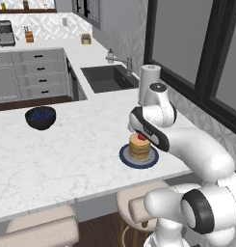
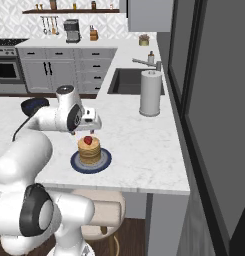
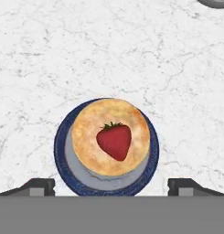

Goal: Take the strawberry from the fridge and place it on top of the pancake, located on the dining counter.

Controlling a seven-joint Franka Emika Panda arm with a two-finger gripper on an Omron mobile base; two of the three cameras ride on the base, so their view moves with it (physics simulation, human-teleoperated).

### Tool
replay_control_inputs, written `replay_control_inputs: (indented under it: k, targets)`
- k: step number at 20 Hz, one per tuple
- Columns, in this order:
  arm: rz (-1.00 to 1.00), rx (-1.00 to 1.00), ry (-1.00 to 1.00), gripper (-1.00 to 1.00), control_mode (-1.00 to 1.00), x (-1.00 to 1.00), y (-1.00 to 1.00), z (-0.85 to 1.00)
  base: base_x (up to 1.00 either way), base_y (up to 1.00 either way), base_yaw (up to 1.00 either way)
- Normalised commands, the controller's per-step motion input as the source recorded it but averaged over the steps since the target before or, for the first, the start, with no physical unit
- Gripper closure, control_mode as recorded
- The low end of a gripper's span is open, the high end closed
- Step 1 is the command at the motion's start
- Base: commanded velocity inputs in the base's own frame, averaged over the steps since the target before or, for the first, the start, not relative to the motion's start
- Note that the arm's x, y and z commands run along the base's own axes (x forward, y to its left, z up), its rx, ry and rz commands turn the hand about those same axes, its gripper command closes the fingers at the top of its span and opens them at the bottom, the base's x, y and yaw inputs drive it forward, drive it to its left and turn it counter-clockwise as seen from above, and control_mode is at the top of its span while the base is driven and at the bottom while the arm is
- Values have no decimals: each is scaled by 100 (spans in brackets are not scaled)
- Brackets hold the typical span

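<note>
Two dark fingertips point(image 3: 39, 186) of the pincer point(image 3: 111, 187) are seen at the bottom of the hand view, spread wide apart, and nothing is held between them. Right under the pincer, the strawberry point(image 3: 114, 141) is seen lying on top of the pancake point(image 3: 111, 137), which sits on a blue plate point(image 3: 60, 151). The plate is set on the white desk point(image 3: 109, 50), near its front edge. The placing step looks done. Next, the pincer likely needs to be lifted straight up, so the strawberry is not knocked off. A dark bowl of blueberries point(image 1: 40, 117) is seen well apart, farther along the desk.
</note>
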Motion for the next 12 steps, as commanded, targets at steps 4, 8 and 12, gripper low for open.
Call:
replay_control_inputs:
  k: [4,8,12]
  targets:
    - [2,-11,-1,-100,-100,-99,63,51,0,0,0]
    - [4,-16,0,-100,-100,-100,93,1,0,0,0]
    - [0,-16,0,-100,-100,-100,100,-1,0,0,0]
